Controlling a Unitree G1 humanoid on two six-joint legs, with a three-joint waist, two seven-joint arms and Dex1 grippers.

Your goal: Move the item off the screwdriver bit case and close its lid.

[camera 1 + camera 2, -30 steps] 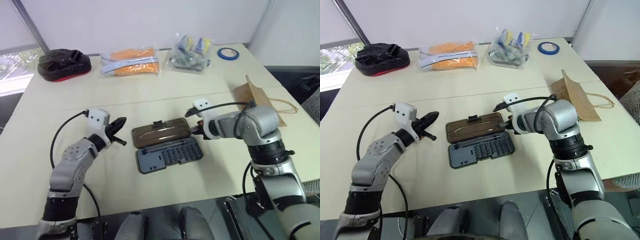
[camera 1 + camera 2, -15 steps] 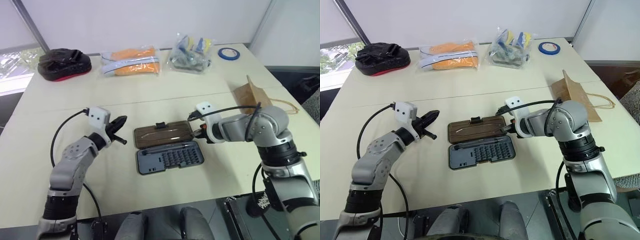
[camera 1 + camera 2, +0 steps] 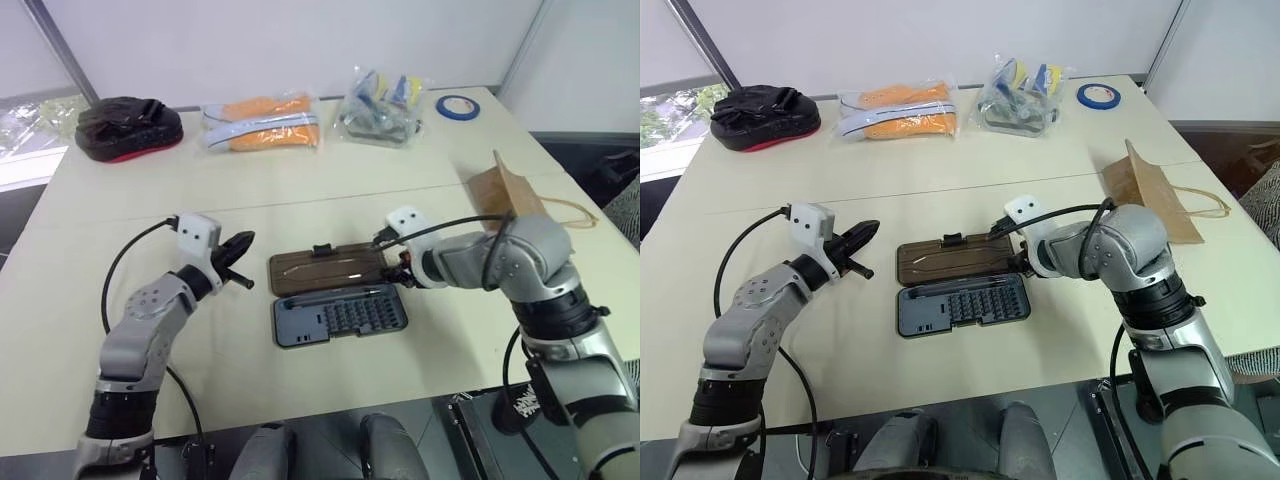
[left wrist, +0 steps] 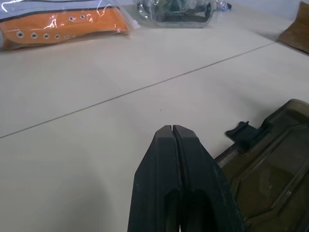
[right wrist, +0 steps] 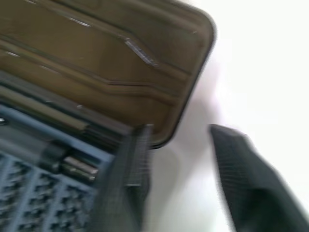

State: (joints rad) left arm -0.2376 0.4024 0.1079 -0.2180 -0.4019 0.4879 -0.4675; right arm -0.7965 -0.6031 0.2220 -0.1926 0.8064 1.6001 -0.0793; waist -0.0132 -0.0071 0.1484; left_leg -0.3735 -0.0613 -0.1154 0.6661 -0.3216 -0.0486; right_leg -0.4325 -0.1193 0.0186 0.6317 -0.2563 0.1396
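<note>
Bright, even daylight; head views sharp, right wrist view blurred
Light comes from the window [image 3: 670,125] at far left, table [image 3: 970,190] evenly lit with soft faint shadows under the arms and case [image 3: 962,305]. Mild glare on the clear packets [image 3: 898,110]. Left wrist view is crisp on the left gripper [image 4: 174,133], softer far back. Right wrist view is smeared: lid [image 5: 120,72] and one finger [image 5: 241,169] fuzzy, table washed out white
</note>
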